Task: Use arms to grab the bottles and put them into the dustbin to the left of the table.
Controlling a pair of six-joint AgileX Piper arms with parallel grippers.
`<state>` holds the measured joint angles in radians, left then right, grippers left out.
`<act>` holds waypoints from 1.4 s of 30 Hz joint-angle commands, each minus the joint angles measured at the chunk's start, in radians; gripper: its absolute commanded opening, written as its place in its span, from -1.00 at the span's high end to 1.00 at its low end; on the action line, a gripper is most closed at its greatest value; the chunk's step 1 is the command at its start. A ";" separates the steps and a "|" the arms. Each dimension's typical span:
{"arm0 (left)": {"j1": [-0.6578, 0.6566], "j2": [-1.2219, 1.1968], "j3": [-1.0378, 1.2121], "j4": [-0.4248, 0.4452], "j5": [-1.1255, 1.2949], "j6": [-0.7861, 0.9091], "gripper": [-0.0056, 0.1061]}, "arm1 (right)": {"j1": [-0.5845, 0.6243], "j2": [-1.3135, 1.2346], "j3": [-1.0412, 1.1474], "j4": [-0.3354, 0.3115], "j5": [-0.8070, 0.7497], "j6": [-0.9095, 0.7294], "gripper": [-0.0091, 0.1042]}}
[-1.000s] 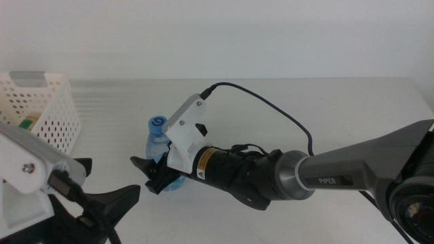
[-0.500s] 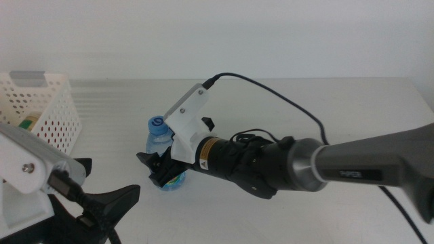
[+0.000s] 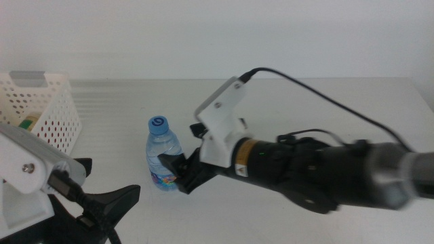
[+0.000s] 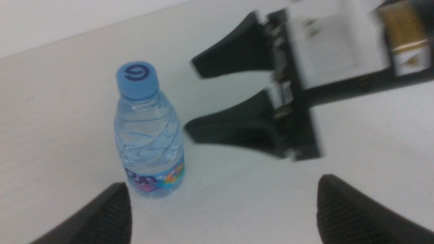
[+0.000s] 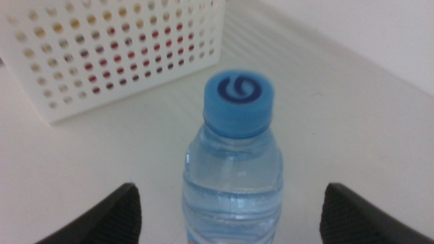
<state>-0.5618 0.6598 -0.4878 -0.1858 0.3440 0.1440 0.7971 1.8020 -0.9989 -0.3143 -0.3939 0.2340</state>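
Now, as it stood before me:
Bottle: the small clear water bottle [image 3: 163,160] stood upright on the table [image 3: 325,102], blue cap [image 3: 158,125] on top, coloured label low on its body; nothing held it.
Right gripper: the right gripper [image 3: 178,172] lay low over the table at about 4 o'clock of the bottle, its jaws spread wide, one tip at the bottle's label, the other farther from me; whether that tip touched I could not tell. Seen from its wrist, the bottle [image 5: 232,173] stood between the two jaws with clear space on either side.
Left gripper: the left gripper [image 3: 102,193] waited at the near left edge, roughly 7 o'clock of the bottle and apart from it, jaws wide.
Bin: the white holed bin [image 3: 53,112] sat at the table's left, about 10 o'clock of the bottle, well apart; red and yellow shapes showed through its holes [image 5: 108,57].
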 commanded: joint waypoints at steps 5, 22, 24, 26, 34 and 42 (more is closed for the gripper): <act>-0.004 -0.003 -0.028 -0.012 -0.074 -0.013 -0.69 | 0.000 -0.285 0.108 -0.007 0.007 0.046 -0.85; -0.004 -0.003 -0.028 -0.011 -0.074 -0.013 -0.69 | 0.000 -0.797 0.288 0.070 0.534 0.003 -0.82; -0.004 -0.003 -0.028 -0.011 -0.074 -0.013 -0.69 | 0.000 -0.829 0.304 0.128 0.539 -0.071 -0.78; -0.004 -0.003 -0.028 -0.011 -0.073 -0.013 -0.69 | 0.000 -0.858 0.322 0.171 0.541 -0.152 -0.73; -0.004 -0.003 -0.028 -0.011 -0.074 -0.013 -0.69 | 0.000 -0.904 0.334 0.212 0.543 -0.221 -0.56; -0.004 -0.003 -0.028 -0.002 -0.107 -0.011 -0.69 | 0.000 -0.900 0.334 0.204 0.549 -0.220 -0.54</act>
<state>-0.5618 0.6598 -0.4878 -0.1846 0.3336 0.1440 0.7971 0.9103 -0.6365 -0.1009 0.2206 0.0272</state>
